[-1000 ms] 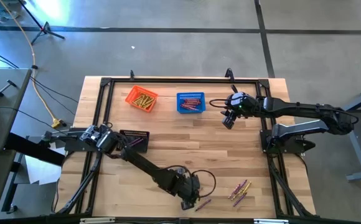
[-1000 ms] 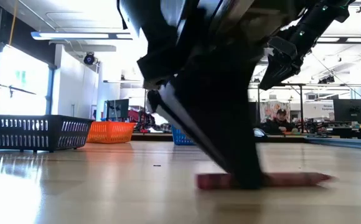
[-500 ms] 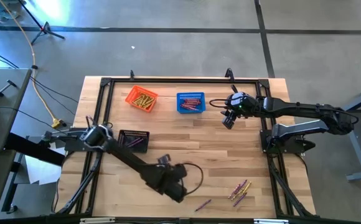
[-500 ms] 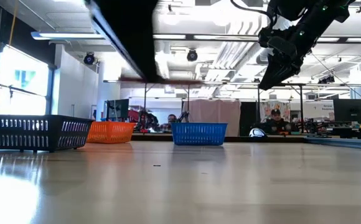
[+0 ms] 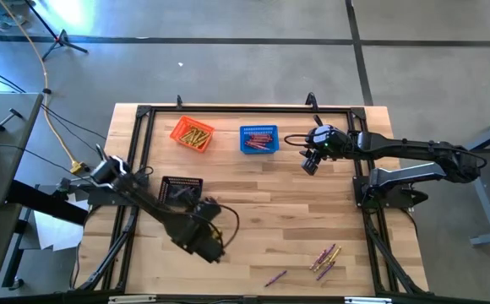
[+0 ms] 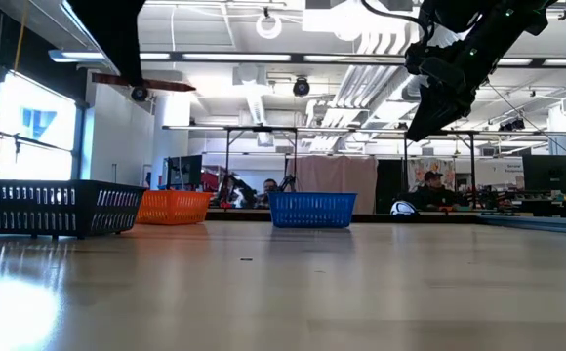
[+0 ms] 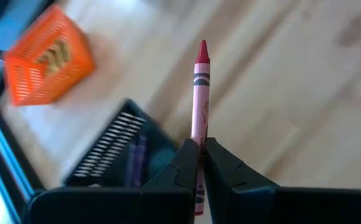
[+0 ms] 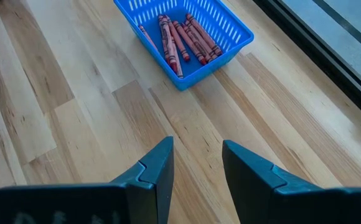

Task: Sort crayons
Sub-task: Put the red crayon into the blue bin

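My left gripper [image 5: 204, 209] hangs over the table's middle left, just near of the black basket [image 5: 182, 190], shut on a reddish-pink crayon [image 7: 200, 93]. The low view shows that crayon [image 6: 144, 85] high above the tabletop. Purple crayons lie in the black basket [image 7: 118, 155]. Yellow crayons fill the orange basket [image 5: 193, 133], and red ones lie in the blue basket [image 8: 183, 37]. Several loose crayons [image 5: 325, 257] and a single one [image 5: 274, 276] lie on the table near its front edge. My right gripper [image 8: 196, 162] waits open above the table, right of the blue basket [image 5: 258, 139]. My left gripper pinches the crayon's wrapped shaft [image 7: 198, 134] between its two fingers, toward the blunt end. The pointed end [image 7: 202, 48] sticks out well past the fingertips. The crayon is lifted clear of the table and shows about level in the low view.
A black metal frame [image 5: 139, 127] runs round the tabletop. The three baskets stand on the table's far and left parts. Bare wood [image 5: 262, 203] lies between the baskets and the loose crayons.
My left gripper has risen from the table near its front edge with the crayon. It has gone toward the table's left and far edges, toward the black basket, turning as it went. The crayon, which lay flat on the wood, is now lifted clear.
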Controlling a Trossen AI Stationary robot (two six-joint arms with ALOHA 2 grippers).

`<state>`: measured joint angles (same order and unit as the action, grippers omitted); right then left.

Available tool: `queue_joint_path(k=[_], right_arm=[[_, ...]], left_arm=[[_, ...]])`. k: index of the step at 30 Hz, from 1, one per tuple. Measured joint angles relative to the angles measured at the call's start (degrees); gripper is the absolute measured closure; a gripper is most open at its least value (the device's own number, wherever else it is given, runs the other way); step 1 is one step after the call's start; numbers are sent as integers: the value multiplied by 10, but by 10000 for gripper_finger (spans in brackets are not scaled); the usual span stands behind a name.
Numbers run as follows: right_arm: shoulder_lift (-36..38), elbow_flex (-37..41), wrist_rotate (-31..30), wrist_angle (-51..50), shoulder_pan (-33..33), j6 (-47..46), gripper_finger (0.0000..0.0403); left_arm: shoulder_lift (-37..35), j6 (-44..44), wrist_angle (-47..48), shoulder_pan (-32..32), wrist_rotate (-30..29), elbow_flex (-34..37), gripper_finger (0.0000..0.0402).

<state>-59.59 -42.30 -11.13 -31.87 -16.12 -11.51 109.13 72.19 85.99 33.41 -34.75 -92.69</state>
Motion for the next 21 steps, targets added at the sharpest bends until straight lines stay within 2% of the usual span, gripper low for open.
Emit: queue_joint_path(k=[5, 10, 16, 21], right_arm=[[0, 0, 0, 0, 0, 0, 279], [0, 0, 0, 0, 0, 0, 279], [0, 0, 0, 0, 0, 0, 279], [0, 0, -1, 2, 0, -14, 279]], left_arm=[[-78, -14, -55, -34, -55, 87, 396], [-154, -107, -150, -96, -83, 167, 396], [-221, -230, -204, -194, -67, 219, 396], [-269, -345, -225, -290, -1, 222, 396]])
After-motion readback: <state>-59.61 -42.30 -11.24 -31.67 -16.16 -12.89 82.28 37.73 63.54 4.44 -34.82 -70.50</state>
